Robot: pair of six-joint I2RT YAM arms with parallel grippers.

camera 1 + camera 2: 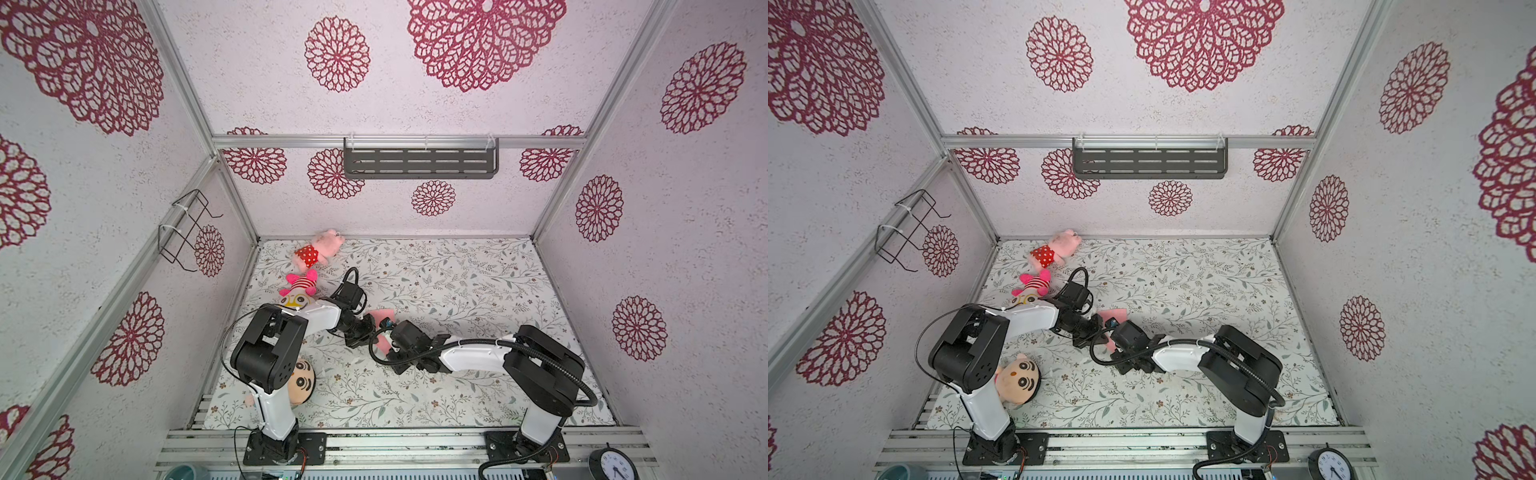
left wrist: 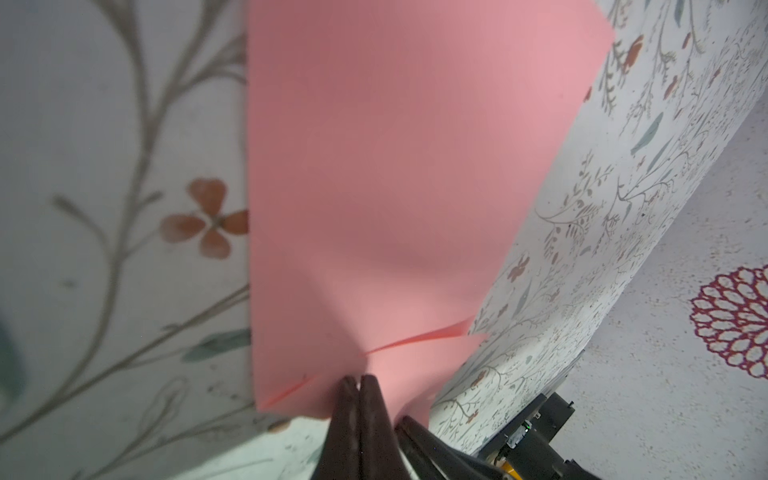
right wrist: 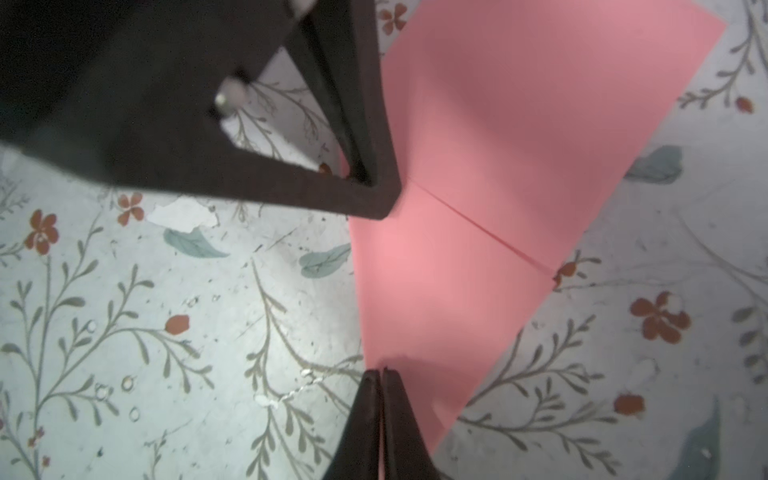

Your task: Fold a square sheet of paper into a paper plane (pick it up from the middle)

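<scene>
1. Left wrist view: the left gripper [image 2: 360,380] has its two dark fingers pressed together on the near edge of the square sheet of paper [image 2: 395,174], so it is pinching the paper.
2. That pink sheet spreads away from the fingers over the floral surface [image 2: 104,166]; a crease or layered edge runs across it close to the grip, and one flap lifts slightly there.
3. Right wrist view: the right gripper [image 3: 380,372] is closed too, its fingertips meeting at a corner of the same sheet [image 3: 498,145]. Whether paper sits between the tips cannot be told for certain, but they touch its edge.
4. A straight fold line crosses the sheet in this view, and the dark frame of the left gripper [image 3: 374,183] comes down onto the paper's far side.
5. In both top views the two arms meet near the middle of the surface [image 1: 457,282], slightly to the left, with only small pink patches of the sheet [image 1: 384,312] [image 1: 1116,312] showing around the grippers.
6. Three plush toys lie along the left side: a pink pig [image 1: 318,248], a striped pink toy [image 1: 301,282] and a cartoon-boy doll [image 1: 1019,380] beside the left arm's base.
</scene>
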